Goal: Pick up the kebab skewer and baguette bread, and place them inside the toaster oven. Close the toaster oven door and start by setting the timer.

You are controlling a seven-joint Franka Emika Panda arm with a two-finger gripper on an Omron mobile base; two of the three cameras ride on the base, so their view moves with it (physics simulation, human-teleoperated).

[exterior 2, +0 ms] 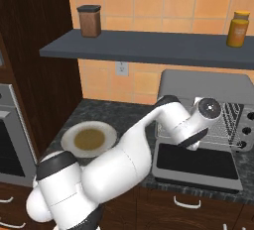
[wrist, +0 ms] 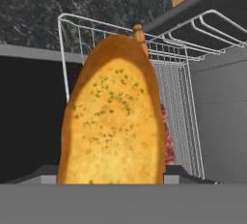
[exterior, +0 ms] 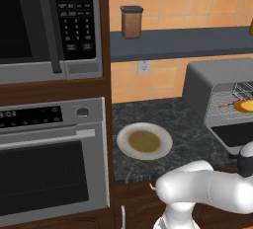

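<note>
Hand view: baguette bread sits directly ahead of the hand, long axis running away from the camera toward the rack's far edge. Gripper: fingertips show on both sides of the bread's near end, standing wide apart; whether they clamp it cannot be told. Kebab skewer lies beside the bread on its right, red meat showing at the bread's edge, its stick tip poking out past the bread's far end.

Wire rack has bare wire to the right of the bread.

Left base view: bread and skewer lie on the rack inside the toaster oven. Toaster oven door is dropped flat open. Plate on the counter, well apart to the left.
</note>
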